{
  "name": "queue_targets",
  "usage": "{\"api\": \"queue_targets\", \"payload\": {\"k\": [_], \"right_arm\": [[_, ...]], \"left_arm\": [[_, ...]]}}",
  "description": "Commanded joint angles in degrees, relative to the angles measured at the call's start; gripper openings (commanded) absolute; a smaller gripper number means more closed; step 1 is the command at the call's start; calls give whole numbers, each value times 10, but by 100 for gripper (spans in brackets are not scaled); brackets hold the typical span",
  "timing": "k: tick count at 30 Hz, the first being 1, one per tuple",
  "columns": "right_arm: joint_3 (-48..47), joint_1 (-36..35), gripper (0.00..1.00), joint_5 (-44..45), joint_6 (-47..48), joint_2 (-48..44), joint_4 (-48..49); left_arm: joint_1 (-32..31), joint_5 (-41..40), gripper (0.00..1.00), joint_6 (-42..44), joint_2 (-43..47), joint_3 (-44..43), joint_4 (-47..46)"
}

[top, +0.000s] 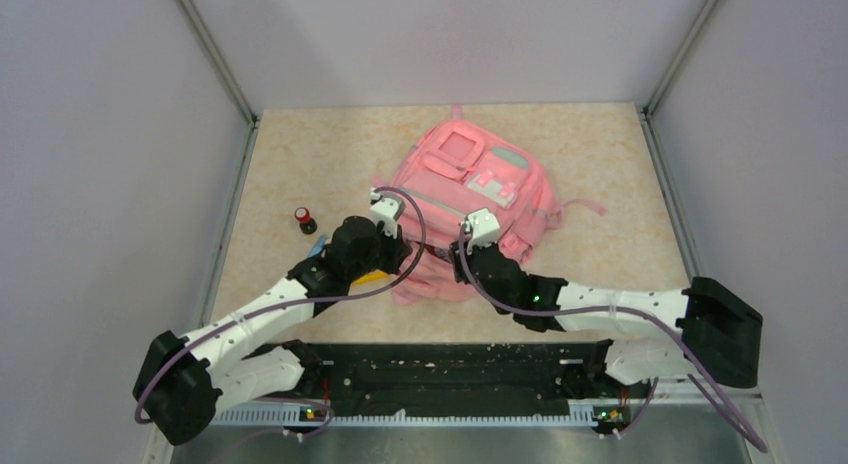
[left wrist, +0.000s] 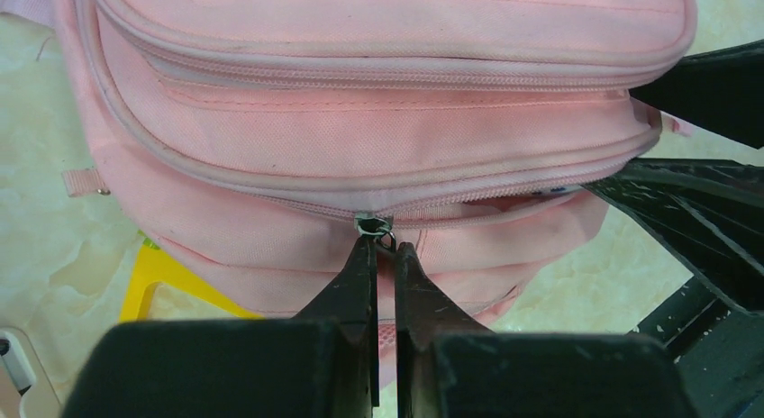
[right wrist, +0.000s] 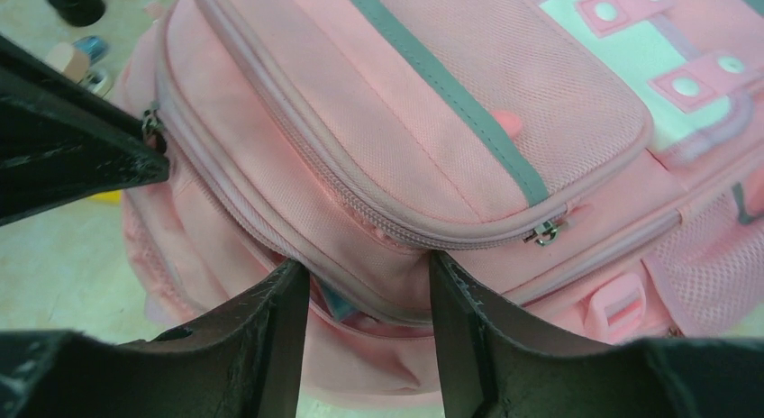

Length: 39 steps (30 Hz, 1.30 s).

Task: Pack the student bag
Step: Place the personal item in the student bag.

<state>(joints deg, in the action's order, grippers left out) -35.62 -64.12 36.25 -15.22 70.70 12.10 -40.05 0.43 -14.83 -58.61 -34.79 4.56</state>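
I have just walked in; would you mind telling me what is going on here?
Two robot arms are working on the large soft pink fabric backpack lying on the beige table. The left tool is pinched shut on the small metal zipper pull at the bag's near edge; the zip looks parted just to one side of it. The right tool stands open, astride that same edge. A flat yellow object pokes out from under the bag.

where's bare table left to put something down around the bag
Bare table runs right of the student bag up to the right wall, and in the far left corner behind the small red-and-black item. The bag's near edge is crowded: both arms meet there, with a yellow object poking out beside it.
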Motion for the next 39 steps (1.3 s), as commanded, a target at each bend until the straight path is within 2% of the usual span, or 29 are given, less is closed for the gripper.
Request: {"api": "queue_targets", "payload": {"k": [1,5,9,12,16,20,22,23,26,28,31,36,39], "right_arm": [[0,1,48,181,29,77,27],[-20,1,52,203,33,97,47],[-47,1,69,181,60,108,58],[-58,1,77,146,50,103,32],[-47,1,82,90,18,67,-11],[-13,1,85,5,-1,-15,-48],[0,1,85,-41,-12,-57,-74],[5,1,86,-67,-15,-78,-85],[11,1,86,-126,-31,-122,-118],[11,1,86,-143,-56,-139,-143],[12,1,85,-155,-102,-147,-144],[15,-4,73,-175,-179,-120,-92],[8,-29,71,-136,-196,-92,-71]], "left_arm": [[-7,88,0,5,12,-17,13],[-7,128,0,4,3,-17,12],[-7,168,0,-1,-25,-22,7],[-7,194,0,-29,-44,-18,-27],[-9,218,0,-77,-50,1,-104],[-8,195,0,-88,-42,2,-100],[-7,167,10,-93,-36,0,-84],[-8,148,21,-101,-31,-4,-69],[-7,110,43,-112,-14,-6,-39],[-5,94,53,-119,2,-6,-16],[-2,58,62,-137,29,-7,18],[27,2,68,-184,69,-2,66],[52,-25,73,-214,86,10,69]]}}
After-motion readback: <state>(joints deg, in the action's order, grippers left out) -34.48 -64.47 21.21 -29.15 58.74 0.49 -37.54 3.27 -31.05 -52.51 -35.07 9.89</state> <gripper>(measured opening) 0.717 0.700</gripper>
